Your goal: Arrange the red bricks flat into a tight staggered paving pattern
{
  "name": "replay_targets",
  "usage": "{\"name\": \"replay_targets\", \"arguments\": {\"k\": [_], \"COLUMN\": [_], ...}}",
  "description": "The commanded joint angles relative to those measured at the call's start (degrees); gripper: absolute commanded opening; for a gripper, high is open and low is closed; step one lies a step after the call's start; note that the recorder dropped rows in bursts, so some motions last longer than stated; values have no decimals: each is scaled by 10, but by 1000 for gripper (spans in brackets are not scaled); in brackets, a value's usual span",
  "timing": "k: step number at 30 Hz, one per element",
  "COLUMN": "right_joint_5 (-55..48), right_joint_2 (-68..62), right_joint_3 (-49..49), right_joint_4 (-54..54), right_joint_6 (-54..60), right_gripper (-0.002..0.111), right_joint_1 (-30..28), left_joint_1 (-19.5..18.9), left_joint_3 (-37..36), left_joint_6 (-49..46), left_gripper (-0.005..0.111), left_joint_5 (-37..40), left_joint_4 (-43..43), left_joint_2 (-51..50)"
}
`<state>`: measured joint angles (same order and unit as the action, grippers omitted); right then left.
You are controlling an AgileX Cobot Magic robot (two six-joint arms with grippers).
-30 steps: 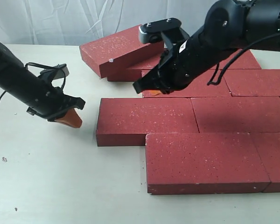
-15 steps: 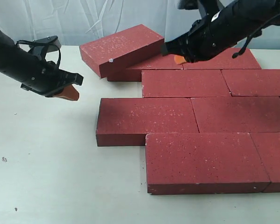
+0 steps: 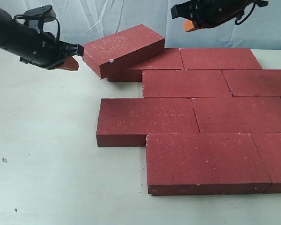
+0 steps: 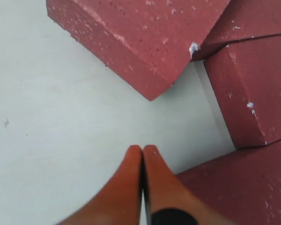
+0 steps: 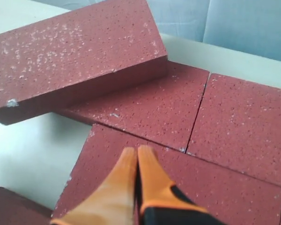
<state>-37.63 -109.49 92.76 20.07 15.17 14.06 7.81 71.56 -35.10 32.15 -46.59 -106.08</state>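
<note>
Red bricks [image 3: 147,115]: rough, white-specked rectangular blocks.

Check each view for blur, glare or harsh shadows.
Exterior view: soft even light, bricks sharp, faint shadows, no glare. Left wrist view: left fingers slightly soft, tilted brick clear. Right wrist view: right fingers blurred, bricks clear.
</note>
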Motion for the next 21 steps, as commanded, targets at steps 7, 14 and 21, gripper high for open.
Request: {"name": "replay_targets", "arguments": {"k": [7, 14, 21], "right_joint_5": [-61, -68, -68], "right_joint_2": [-157, -250, -343], "right_joint_3": [219, 321, 419], "right_joint_4": [3, 52, 126], "right_joint_6": [-22, -22, -22], "right_gripper": [-1, -1, -1], "right_joint_1": [-48, -60, -60], "left_joint_1": [-2, -2, -2], "left_joint_3": [40, 65, 77], "left_joint_6": [22, 64, 67], "left_gripper": [0, 0, 0], "left_joint_5": [-69, -99, -106], "left_joint_4": [-5, -5, -28], "left_joint_2": [-21, -65, -102]}}
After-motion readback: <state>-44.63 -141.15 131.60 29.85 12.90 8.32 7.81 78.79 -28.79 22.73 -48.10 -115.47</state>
